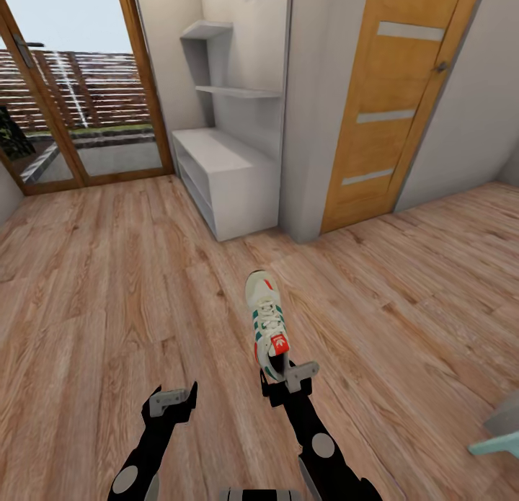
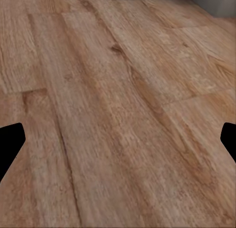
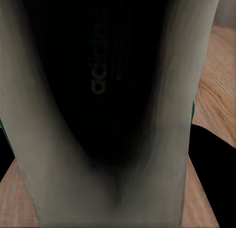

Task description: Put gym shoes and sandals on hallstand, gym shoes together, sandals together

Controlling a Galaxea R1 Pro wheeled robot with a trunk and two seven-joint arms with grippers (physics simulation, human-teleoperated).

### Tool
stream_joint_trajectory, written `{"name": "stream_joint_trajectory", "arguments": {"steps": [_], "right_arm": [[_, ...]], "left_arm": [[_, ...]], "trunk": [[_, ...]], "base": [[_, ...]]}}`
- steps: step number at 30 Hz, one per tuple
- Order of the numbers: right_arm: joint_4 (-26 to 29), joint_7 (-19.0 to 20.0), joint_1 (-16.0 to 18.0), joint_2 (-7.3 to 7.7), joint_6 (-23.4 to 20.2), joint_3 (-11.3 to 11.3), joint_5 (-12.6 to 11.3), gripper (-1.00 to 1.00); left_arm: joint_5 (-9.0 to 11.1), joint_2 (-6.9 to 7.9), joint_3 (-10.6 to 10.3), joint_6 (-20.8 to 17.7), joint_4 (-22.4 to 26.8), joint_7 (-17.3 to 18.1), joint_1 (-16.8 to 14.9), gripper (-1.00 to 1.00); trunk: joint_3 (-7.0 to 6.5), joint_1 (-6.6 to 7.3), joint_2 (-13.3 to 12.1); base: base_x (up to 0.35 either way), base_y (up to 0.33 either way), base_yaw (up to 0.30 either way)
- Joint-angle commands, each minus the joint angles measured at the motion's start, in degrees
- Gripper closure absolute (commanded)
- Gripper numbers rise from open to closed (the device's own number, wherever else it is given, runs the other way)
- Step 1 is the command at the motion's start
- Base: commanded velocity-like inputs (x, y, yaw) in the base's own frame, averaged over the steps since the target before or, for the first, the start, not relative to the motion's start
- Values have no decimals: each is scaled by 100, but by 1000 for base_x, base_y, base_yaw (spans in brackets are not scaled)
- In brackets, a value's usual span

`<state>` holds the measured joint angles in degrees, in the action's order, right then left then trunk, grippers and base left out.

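Observation:
One gym shoe (image 1: 265, 313), cream-white with green stripes and a red tongue patch, points its toe toward the hallstand (image 1: 216, 162). My right gripper (image 1: 288, 375) is shut on its heel; the right wrist view looks straight into the gym shoe's dark inside (image 3: 98, 90). My left gripper (image 1: 173, 401) hangs open and empty over the corridor floor (image 1: 108, 285), its black fingertips (image 2: 10, 144) wide apart above bare planks. The hallstand stands against the far wall, well ahead of the shoe. The sandals are out of view.
A grey wall corner (image 1: 317, 126) juts out just right of the hallstand, with a wooden door (image 1: 389, 104) beyond it. A glass door (image 1: 72, 90) fills the back left. A pale teal object (image 1: 497, 429) pokes in at the lower right.

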<state>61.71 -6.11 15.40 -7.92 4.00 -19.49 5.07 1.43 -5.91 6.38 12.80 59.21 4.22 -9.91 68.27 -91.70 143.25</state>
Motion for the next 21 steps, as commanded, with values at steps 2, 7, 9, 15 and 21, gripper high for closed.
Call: {"name": "stream_joint_trajectory", "arguments": {"steps": [2,7,9,15,21], "right_arm": [[-2,-48,4,1,5,-11,54,100],[-2,-48,4,1,5,-11,54,100],[-2,-48,3,1,5,-11,59,100],[6,-48,2,1,5,-11,52,100],[23,-48,1,1,5,-11,49,100]], "left_arm": [[15,-7,21,10,-3,44,-3,-100],[15,-7,21,11,-27,51,-3,-100],[15,-7,21,7,-41,52,-3,-100],[15,-7,18,8,-56,53,-3,-100],[15,-7,21,7,-58,53,-3,-100]], "trunk": [[4,-2,1],[4,-2,1],[4,-2,1],[4,-2,1],[4,-2,1]], "base": [[329,0,0],[74,0,0],[16,0,0],[143,0,0],[311,-11,0]]}}
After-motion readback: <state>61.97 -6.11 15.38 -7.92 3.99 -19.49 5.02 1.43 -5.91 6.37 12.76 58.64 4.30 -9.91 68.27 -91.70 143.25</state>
